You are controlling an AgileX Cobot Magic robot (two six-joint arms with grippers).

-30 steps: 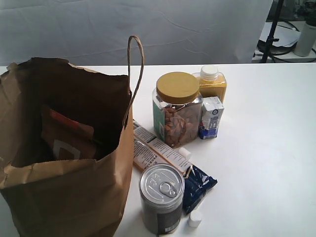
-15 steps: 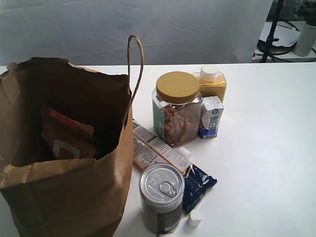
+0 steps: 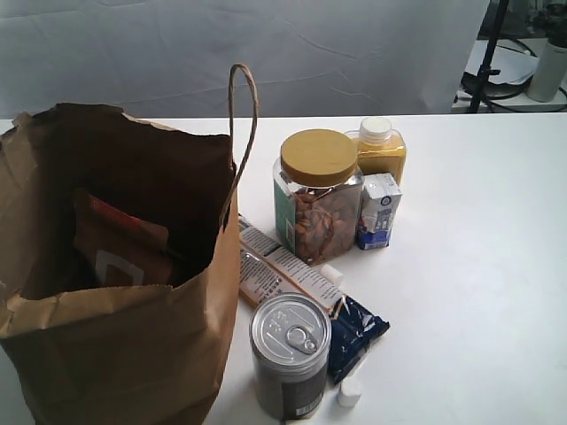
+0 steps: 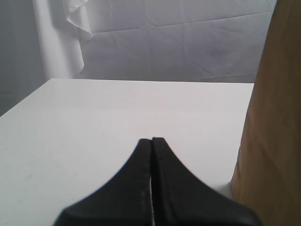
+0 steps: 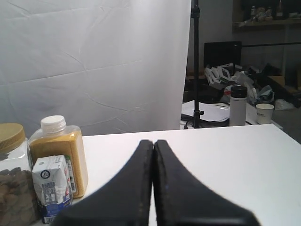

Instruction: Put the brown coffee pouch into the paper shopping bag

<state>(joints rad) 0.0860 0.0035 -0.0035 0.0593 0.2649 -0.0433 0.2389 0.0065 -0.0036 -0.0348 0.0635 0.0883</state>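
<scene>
White tabletop [image 3: 478,266]: red-striped brown pouch [image 3: 120,248] inside bag [image 3: 115,354]

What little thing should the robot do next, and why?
Probably nothing more than resting both arms where they are. The kraft-brown coffee pouch, with its white square and red-orange stripe, already sits inside the large brown paper shopping bag. The left end effector and right end effector are both shut and hold nothing, so the job looks done.

A lab-like studio: white cloth backdrop [image 5: 94,61], black stand [image 5: 194,56], cluttered benches [image 5: 225,75] behind.
</scene>
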